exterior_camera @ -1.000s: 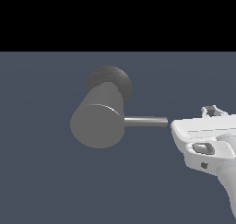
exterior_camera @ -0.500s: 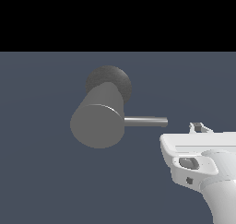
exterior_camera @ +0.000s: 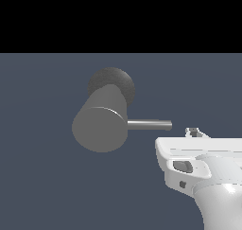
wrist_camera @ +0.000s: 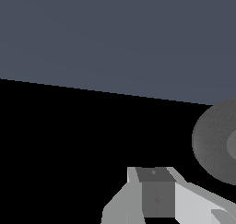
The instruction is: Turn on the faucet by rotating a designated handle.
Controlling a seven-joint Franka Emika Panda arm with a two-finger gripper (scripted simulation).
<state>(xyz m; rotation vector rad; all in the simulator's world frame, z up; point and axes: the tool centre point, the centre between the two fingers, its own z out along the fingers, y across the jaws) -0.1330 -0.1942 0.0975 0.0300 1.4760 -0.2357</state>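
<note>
The faucet (exterior_camera: pixel 100 128) is a thick matte grey cylinder whose flat round end faces the exterior view, with a darker rounded base (exterior_camera: pixel 113 82) behind it. The handle (exterior_camera: pixel 149 125), a thin shiny rod, sticks out of the body toward the exterior view's right. My white gripper (exterior_camera: pixel 193 131) is just right of and slightly below the rod's free end, not touching it. Its fingertips show only as a small cluster above the hand. In the wrist view the fingers (wrist_camera: pixel 154 191) stand together with no gap, and part of the faucet (wrist_camera: pixel 214 142) shows as a grey disc.
A flat blue-grey floor (exterior_camera: pixel 47 186) lies under everything, with black background above it. No other objects show.
My gripper has moved down and toward the exterior view's left, closer to the handle's free end. The faucet and handle have not moved.
</note>
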